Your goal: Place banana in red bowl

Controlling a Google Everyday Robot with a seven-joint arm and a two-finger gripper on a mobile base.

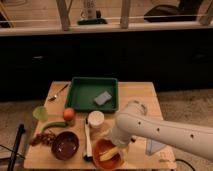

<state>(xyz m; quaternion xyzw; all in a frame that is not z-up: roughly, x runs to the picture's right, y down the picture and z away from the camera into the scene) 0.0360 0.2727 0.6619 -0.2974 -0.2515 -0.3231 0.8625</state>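
The pale-yellow banana (108,154) lies inside the shiny orange-red bowl (98,148) at the table's front edge, slanted from lower left to upper right. My gripper (117,144) is at the end of the white arm (150,131), right over the bowl's right rim and at the banana's upper end. The arm's bulk hides most of it. I cannot tell whether it touches the banana.
A dark maroon bowl (65,145) sits left of the red bowl, with a white utensil (87,140) between them. Behind are a white cup (95,119), an orange (69,114), a green pepper (52,125), grapes (43,138) and a green tray (80,95) holding a grey sponge (103,98).
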